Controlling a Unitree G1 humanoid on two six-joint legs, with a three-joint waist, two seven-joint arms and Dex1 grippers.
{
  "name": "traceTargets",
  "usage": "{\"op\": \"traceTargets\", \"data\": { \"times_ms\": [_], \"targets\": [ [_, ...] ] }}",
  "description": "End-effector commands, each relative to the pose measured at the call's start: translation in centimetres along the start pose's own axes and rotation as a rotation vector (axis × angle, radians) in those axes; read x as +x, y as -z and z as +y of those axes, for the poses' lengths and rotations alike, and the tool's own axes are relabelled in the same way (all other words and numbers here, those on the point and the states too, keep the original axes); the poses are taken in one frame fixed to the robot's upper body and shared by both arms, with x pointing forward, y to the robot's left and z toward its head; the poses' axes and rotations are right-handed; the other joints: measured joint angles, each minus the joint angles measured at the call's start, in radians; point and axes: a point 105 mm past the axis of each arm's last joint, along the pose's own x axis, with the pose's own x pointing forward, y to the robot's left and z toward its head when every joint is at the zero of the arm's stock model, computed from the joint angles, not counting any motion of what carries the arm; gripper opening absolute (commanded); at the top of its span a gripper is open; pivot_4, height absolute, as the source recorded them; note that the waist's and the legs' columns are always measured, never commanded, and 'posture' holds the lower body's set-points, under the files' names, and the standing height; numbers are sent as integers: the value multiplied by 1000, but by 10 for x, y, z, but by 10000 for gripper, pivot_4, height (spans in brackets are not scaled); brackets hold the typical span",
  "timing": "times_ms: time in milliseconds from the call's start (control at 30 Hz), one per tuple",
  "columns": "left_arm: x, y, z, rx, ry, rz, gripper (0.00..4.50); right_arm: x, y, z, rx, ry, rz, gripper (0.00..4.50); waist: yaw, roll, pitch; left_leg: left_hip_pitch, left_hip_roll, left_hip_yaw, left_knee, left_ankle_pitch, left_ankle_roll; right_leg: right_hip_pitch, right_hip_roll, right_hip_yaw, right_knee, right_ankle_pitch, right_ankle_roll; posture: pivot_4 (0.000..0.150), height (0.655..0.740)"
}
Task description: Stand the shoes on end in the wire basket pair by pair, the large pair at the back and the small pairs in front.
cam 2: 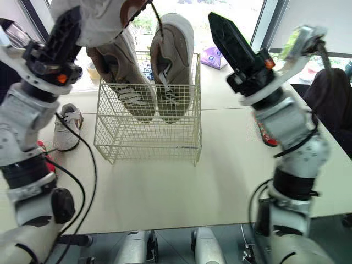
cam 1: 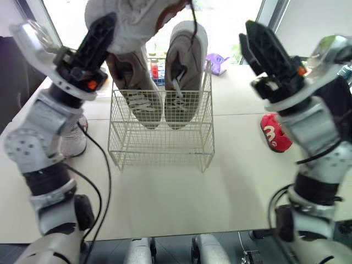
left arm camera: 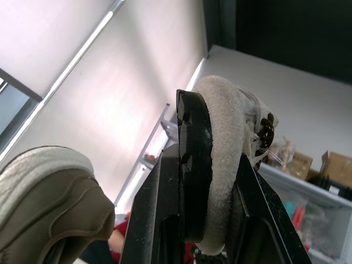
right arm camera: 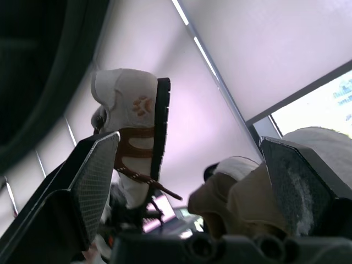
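White shoe (cam 1: 132, 16), with brown straps, a dark sole and a small paw mark on its side, is held high above the wire basket (cam 1: 159, 144) by the left gripper (cam 1: 102, 38), whose two fingers are clamped on the shoe's fuzzy edge. A brown lace is seen dangling from it. The shoe is carried over the back of the basket, just above the large tan pair (cam 1: 184, 66) already stood there toes down. The free front part of the basket lies below the shoe and nearer the robot, so a move downward and toward the robot is judged to be needed. The run of the shoe's long axis cannot be told. The right gripper (cam 1: 263, 47) is raised beside the basket, fingers spread wide and nothing held. A white sneaker (cam 2: 67, 129) and a red shoe (cam 1: 275, 135) are left on the table (cam 1: 231, 181), one on either side of the basket.
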Motion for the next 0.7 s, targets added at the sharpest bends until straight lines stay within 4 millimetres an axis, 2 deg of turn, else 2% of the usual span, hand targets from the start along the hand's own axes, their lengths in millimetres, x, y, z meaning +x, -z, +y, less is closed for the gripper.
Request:
{"op": "traceTargets", "data": {
  "times_ms": [33,167,467,700],
  "targets": [
    [6,-1,-13,8,43,-45,2957,19,13,16,-6,-26,-46,44182,1,0,0,0,0,0,0,0,0,0,0,0,0,0,0,1500,6552],
    [8,4,-14,-11,56,-43,2957,31,23,20,-8,-51,-67,44182,6,0,0,0,-1,0,0,0,0,1,0,-1,-1,0,0,1500,6552],
    [1,21,-8,-43,38,2,2957,47,24,29,-83,-114,-61,44182,3,0,0,-1,-1,0,-1,0,0,2,0,-3,-4,0,-1,1500,6552],
    [-6,34,-1,-52,5,38,2957,59,34,51,-73,-183,-48,44182,3,0,0,-1,-1,0,-1,0,0,2,0,-3,-4,0,-1,1500,6552]
  ]
}}
